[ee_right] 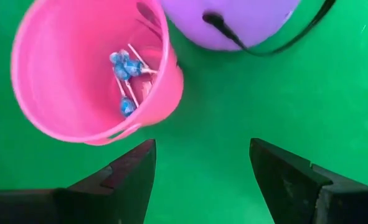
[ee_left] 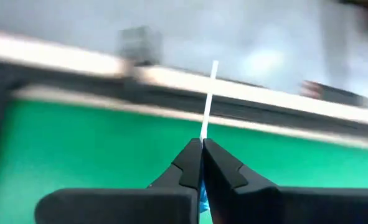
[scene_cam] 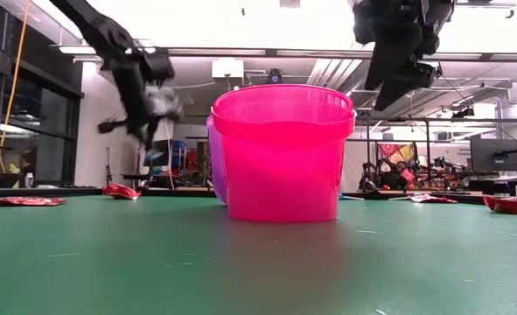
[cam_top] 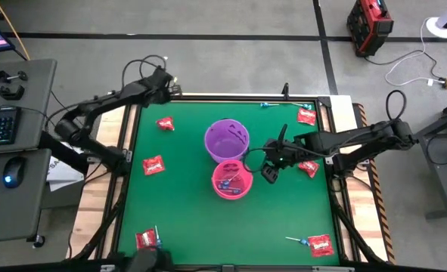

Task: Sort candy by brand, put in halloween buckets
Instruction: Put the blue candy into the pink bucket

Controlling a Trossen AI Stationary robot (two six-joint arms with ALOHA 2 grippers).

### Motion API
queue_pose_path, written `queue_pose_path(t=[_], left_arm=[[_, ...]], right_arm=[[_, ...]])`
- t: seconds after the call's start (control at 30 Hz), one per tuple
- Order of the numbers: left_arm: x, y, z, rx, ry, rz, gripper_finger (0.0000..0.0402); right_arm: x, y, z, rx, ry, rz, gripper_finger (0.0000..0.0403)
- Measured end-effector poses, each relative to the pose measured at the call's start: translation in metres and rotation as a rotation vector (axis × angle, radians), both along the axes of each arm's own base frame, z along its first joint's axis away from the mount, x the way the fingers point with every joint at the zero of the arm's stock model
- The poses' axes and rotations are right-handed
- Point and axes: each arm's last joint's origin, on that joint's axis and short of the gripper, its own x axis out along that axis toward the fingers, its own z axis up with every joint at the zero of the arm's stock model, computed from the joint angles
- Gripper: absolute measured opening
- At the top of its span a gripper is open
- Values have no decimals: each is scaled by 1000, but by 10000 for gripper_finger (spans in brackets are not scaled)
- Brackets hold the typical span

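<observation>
In the upper left of the high view the left gripper (cam_top: 165,81) hangs over the counter's (cam_top: 185,219) far edge, its fingers pressed together on a lollipop (ee_left: 207,106): the wrist view shows the white stick jutting out past the tips and a bit of blue head behind them. A thin stick like that is light and stiff but likely to swivel, so a pinch close to the head seems safest.

Red packets (cam_top: 153,165) lie scattered left and right; flat, light and probably slick, they are best nipped by an edge.

At centre stand the purple bucket (cam_top: 226,139) and, touching it, the pink bucket (cam_top: 231,180), which holds several lollipops.

Just right of the pink bucket, the right gripper (cam_top: 271,168) hovers spread and empty.
</observation>
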Motion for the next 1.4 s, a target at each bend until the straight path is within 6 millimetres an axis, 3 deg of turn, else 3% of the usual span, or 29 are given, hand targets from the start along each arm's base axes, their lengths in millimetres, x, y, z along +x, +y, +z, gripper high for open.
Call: queue_pose_path(t=[0.13, 0.33, 0.43, 0.57, 0.67, 0.83, 1.03, 1.2, 1.4], left_arm=[[28, -40, 35, 103, -131, -387, 0], [65, -128, 73, 196, -354, -1004, 0], [80, -166, 86, 247, -488, -1213, 0], [98, -205, 91, 289, -603, -1373, 0], [111, -228, 77, 250, -576, -1471, 0], [133, -250, 51, 207, -539, -1552, 0], [154, -252, 32, 225, -556, -1553, 11], [157, -252, 24, 198, -532, -1561, 69], [161, -250, 43, 190, -488, -1572, 156]], right_arm=[[-15, -9, 15, -87, -47, -80, 252], [-36, -27, 32, -161, -94, -167, 252], [-42, -34, 38, -173, -113, -179, 252], [-46, -39, 41, -171, -122, -155, 252], [-46, -40, 41, -160, -118, -117, 252], [-45, -39, 40, -139, -113, -60, 252], [-45, -39, 40, -157, -109, -32, 252], [-45, -39, 40, -164, -107, -22, 252], [-45, -37, 40, -159, -104, 38, 252]])
